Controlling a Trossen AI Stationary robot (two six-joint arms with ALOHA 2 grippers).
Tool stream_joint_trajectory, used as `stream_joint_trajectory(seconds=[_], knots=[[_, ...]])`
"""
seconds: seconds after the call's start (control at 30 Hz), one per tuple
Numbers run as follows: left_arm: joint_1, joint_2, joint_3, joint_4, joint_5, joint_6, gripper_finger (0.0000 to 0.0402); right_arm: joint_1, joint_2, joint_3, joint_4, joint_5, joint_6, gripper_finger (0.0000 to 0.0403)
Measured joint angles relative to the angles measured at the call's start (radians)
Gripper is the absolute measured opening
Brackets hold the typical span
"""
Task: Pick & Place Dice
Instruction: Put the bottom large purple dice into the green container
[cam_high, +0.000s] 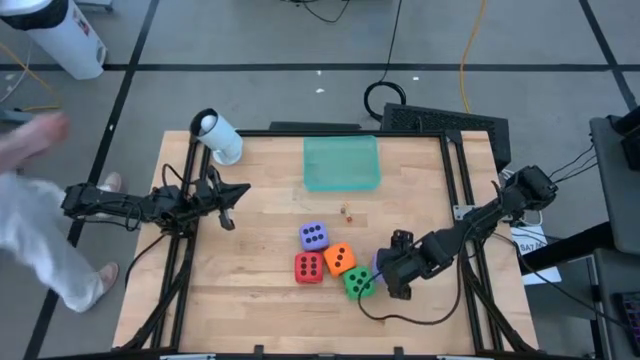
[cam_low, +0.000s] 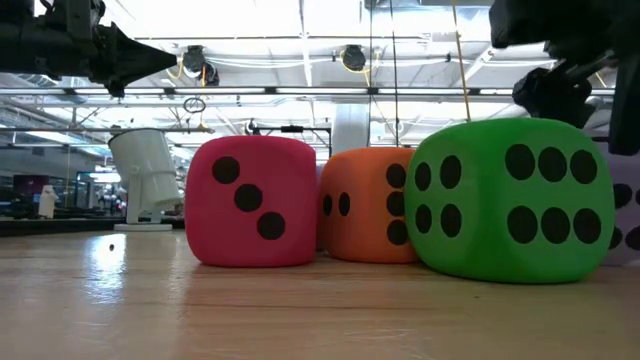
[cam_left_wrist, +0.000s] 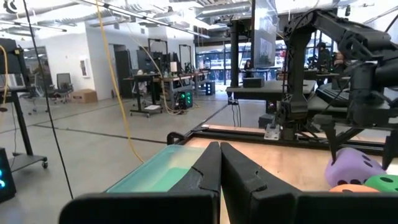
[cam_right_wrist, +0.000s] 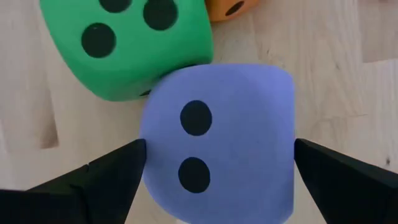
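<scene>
A: Dice sit in a cluster on the near-right part of the wooden table (cam_high: 260, 300). In the high view we count a purple die (cam_high: 313, 236), a red die (cam_high: 309, 268), an orange die (cam_high: 340, 259) and a green die (cam_high: 359, 283). Where is the fifth?

B: We find it under the right gripper (cam_right_wrist: 217, 165). Its wrist view looks down on a second purple die (cam_right_wrist: 217, 143), two pips facing the camera, lying on the wood and touching the green one. From above, the arm covers nearly all of it.

A: And the fingers?

B: We see them spread wide, one dark fingertip (cam_right_wrist: 118, 168) on each side of that purple cube, flanking it. Whether the pads actually press its sides we cannot tell, and it rests on the table, not lifted.

A: In the low view the red, orange and green dice stand side by side, the green nearest the camera, with the right arm hanging above it.

B: We agree. The left gripper (cam_left_wrist: 219, 163) waits at the table's left edge, above the wood, its two fingers pressed together with nothing between them. Past them its wrist view shows the green tray (cam_left_wrist: 158, 174).

A: We place that tray at the far middle of the table, well apart from the dice. A white cylinder (cam_high: 218, 136) lies at the far-left corner.

B: A person, blurred, shows off the table's left side.
</scene>
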Motion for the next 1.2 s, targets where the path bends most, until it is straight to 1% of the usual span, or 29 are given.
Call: stream_joint_trajectory(seconds=[0.2, 0.3, 0.57, 0.67, 0.77, 0.93, 1.07, 1.2], knots=[[0.0, 0.0, 0.0, -0.001, 0.0, -0.008, 0.0006, -0.006, -0.041, -0.016, 0.0, 0.014, -0.044, 0.0399], [0.0, 0.0, 0.0, -0.003, 0.0, -0.026, 0.0006, -0.008, -0.086, -0.01, -0.017, 0.056, -0.054, 0.0399], [0.0, 0.0, 0.0, -0.003, 0.001, -0.036, 0.0006, -0.042, -0.22, -0.006, -0.01, 0.1, -0.074, 0.04], [0.0, 0.0, 0.0, -0.003, 0.001, -0.036, 0.0006, -0.065, -0.233, -0.006, -0.047, 0.109, -0.127, 0.04], [0.0, 0.0, 0.0, -0.003, 0.001, -0.031, 0.0006, -0.094, -0.232, -0.006, -0.053, 0.104, -0.231, 0.04], [0.0, 0.0, 0.0, -0.01, 0.001, -0.03, 0.0006, -0.133, -0.21, -0.006, 0.004, 0.015, -0.424, 0.04], [0.0, 0.0, 0.0, -0.01, 0.0, -0.028, 0.0006, -0.171, -0.166, -0.006, 0.0, -0.05, -0.465, 0.04], [0.0, 0.0, 0.0, -0.011, 0.0, -0.028, 0.0006, -0.186, -0.128, -0.006, -0.02, -0.079, -0.491, 0.04]])
